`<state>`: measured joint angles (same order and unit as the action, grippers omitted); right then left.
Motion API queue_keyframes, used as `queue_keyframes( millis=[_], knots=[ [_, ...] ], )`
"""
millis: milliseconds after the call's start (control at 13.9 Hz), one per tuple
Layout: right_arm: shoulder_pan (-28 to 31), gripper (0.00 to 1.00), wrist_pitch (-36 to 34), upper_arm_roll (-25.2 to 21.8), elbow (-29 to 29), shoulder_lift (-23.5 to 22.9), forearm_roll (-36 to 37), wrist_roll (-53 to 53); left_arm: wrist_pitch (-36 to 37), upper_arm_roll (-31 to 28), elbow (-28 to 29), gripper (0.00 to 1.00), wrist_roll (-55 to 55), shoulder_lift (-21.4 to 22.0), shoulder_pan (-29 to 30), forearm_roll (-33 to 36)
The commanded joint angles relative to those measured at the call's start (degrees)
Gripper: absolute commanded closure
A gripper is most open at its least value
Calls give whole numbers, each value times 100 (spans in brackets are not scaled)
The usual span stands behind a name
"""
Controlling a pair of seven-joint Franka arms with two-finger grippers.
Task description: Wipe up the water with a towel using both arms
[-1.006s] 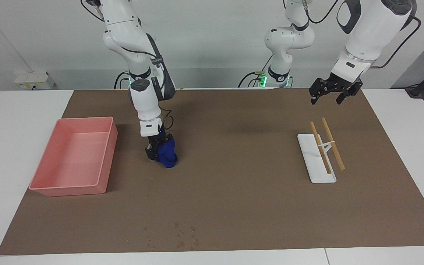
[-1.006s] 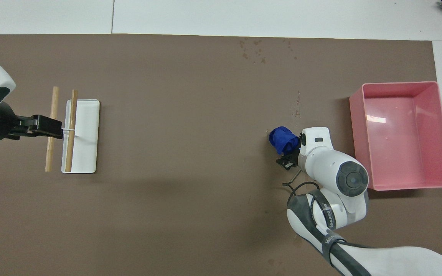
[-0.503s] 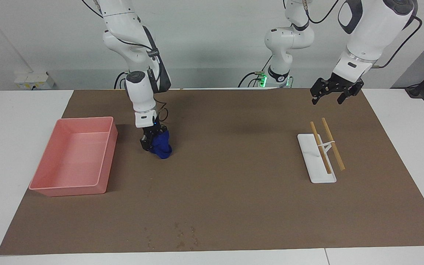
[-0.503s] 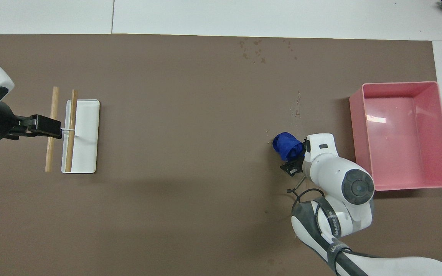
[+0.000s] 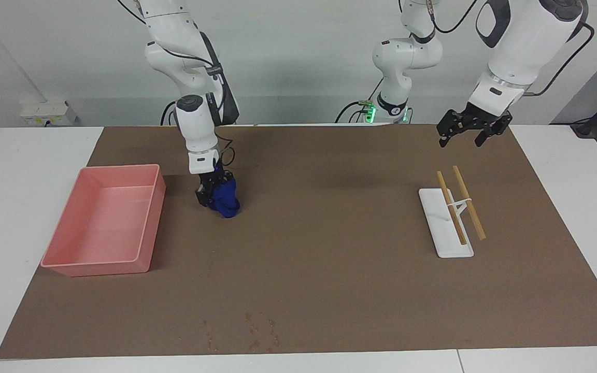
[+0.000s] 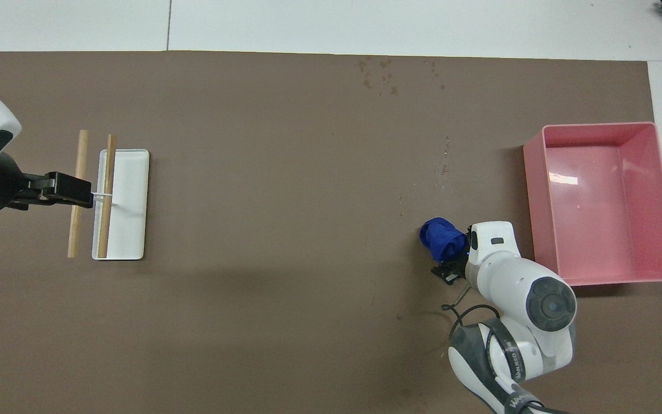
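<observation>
Two-arm wiping scene, shown from the facing and overhead views. The right tool (image 5: 214, 192) is gripping the towel (image 5: 224, 199), a small deep-blue bunch of folds, its fingers closed on the upper part of the cloth while the lower folds are hanging at or just above the brown mat (image 5: 329, 248) covering the worktop (image 5: 18, 155); whether the cloth is touching the mat cannot be told. The towel is sitting beside the pink tray (image 5: 148, 217), toward the right arm's end of the worktop. In the overhead view the towel (image 6: 443, 240) is showing in the right tool's fingers, beside the pink tray (image 6: 529, 201). The left tool (image 5: 467, 129) is waiting in the air, its fingers spread and holding nothing, over the mat near the white stand (image 5: 443, 228) carrying two wooden sticks (image 5: 459, 207). Dark water spots (image 5: 257, 331) are lying near the mat's edge farthest from the robots, well apart from the towel; in the overhead view the water spots (image 6: 385, 72) are appearing near the top. Judging by its look, the towel is light, soft and limp, so it is likely deforming rather than resisting; a pinch high on the bunched folds is leaving the most loose cloth below for contact, and a shallow pinch risks letting a fold slip out during dragging.
</observation>
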<state>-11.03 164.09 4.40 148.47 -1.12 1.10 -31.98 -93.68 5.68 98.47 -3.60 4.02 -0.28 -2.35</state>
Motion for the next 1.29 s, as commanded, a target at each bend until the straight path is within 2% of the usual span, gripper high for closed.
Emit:
queue_keyframes(
  millis=[0, 359, 647, 862, 1222],
  knots=[
    [110, 100, -1235, 43, -476, 138, 5, 165, 25, 4, 138, 0, 61, 161, 37, -37],
    [127, 100, -1889, 43, -469, 253, -57, 596, 25, 4, 138, 0, 61, 161, 37, -37],
    [48, 100, -2056, 52, -206, 437, -381, 763, 25, 4, 138, 0, 53, 161, 37, -37],
    [-250, 100, -2232, 43, -47, 578, -777, 1044, 25, 4, 138, 0, 61, 161, 37, -37],
    [-321, 100, -2619, 43, 103, 745, -795, 1098, 25, 4, 138, 0, 61, 161, 37, -37]
  ],
)
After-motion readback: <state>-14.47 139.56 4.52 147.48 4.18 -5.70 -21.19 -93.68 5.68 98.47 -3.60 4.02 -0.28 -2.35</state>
